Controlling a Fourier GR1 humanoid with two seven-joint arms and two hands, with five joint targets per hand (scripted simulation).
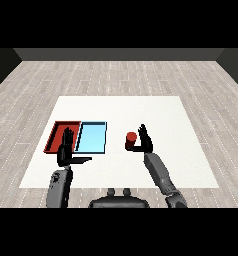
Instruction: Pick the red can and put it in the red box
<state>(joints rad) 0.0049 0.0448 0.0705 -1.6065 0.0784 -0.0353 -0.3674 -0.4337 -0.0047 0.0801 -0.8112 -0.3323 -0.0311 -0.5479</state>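
Left hand [66, 148] open, idle over red tray [56, 134] | right hand [144, 141] open beside can [131, 139], poised to grasp

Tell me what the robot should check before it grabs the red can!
1. Red can standing upright on the white table: ok.
2. Right hand right beside the can, fingers straight and open: ok.
3. Fingers curled round the can: not ok, not yet.
4. Red tray has room for the can: ok, though the left hand hides part of it.
5. Left hand out of the way of the red tray: not ok, it is in front of it.
6. Light blue tray lies between can and red tray, so carry over it: ok.
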